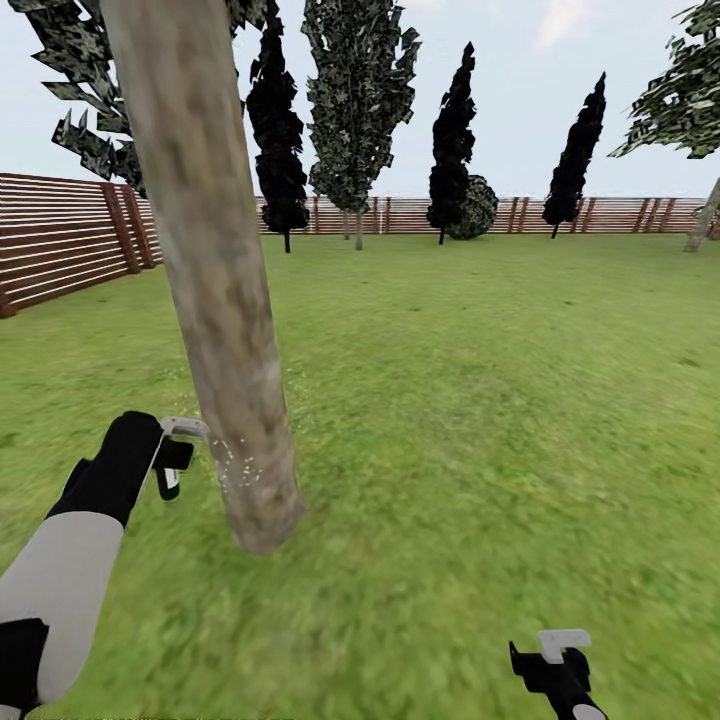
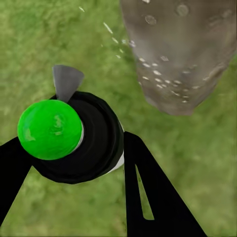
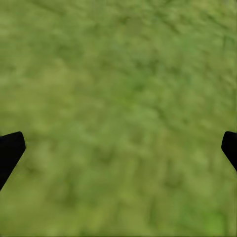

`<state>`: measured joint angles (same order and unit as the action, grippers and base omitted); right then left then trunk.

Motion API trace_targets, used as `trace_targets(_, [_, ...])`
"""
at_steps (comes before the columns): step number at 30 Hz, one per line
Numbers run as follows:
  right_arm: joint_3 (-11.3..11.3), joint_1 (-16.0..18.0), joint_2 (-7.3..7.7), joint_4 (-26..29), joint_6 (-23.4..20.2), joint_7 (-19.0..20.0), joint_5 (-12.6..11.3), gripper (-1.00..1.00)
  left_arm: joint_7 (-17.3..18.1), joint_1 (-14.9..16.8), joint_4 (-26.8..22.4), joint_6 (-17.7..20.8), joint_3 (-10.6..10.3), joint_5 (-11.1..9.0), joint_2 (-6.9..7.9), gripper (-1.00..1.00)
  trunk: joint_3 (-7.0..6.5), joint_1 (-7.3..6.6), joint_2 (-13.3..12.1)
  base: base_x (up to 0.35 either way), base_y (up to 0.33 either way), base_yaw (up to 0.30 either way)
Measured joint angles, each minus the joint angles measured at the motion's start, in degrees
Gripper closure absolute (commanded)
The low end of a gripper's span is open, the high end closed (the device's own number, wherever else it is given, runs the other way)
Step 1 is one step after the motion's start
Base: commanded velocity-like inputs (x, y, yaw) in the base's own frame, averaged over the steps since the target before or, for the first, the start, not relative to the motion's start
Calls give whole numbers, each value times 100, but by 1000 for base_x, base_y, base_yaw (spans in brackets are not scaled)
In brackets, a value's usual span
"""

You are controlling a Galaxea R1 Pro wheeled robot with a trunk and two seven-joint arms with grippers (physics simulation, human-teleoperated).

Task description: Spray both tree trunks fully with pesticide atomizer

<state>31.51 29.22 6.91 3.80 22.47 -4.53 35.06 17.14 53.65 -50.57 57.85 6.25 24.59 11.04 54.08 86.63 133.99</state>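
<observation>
- At the near left of the lawn, the pesticide atomizer (image 2: 74, 138) sits pinched between the two black fingers (image 2: 148, 192) of the left gripper (image 1: 172, 462); in the left wrist view it is a black, round body with a bright green cap (image 2: 49, 129) and a grey nozzle (image 2: 66, 81) that points toward the trunk.
- Just to the right of that gripper stands the tree trunk (image 1: 215, 270), a thick, mottled grey-brown column leaning across the head view, its base meeting the grass near the robot.
- White specks of pesticide (image 1: 238, 468) dot the low part of the bark and drift in the air between nozzle and trunk; the left wrist view shows them scattered over the trunk's lower end (image 2: 163, 74).
- The right gripper (image 1: 560, 665) hangs low at the near right, well apart from the trunk, its fingertips (image 3: 10, 150) spread wide over bare grass with nothing between them.
- The grass lawn (image 1: 480, 380) stretches far and wide around all of this.
- A second tree (image 1: 685, 110) with pale, blocky leaves stands at the far right by the fence.
- Dark narrow conifers (image 1: 455, 140) and a round bush (image 1: 478, 208) line the far side.
- A brown slatted fence (image 1: 60, 240) rings the lawn from the left round to the far edge.
</observation>
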Motion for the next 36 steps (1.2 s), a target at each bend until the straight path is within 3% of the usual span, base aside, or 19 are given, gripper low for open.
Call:
trace_targets(13, [-1,0,3,1,1,-1,1,-100,20,-14,-61,17,-18,-33,-63,100,0,0,0,-22,-235,2])
trace_targets(28, [-1,0,3,-1,1,-1,1,-100,20,-34,-59,16,-10,-28,-20,100,0,0,0,-60,-274,0])
trace_targets(36, [-1,1,-7,-9,0,-3,1,-100,13,-54,-52,-25,-30,-7,-35,100,0,-1,0,106,-272,208])
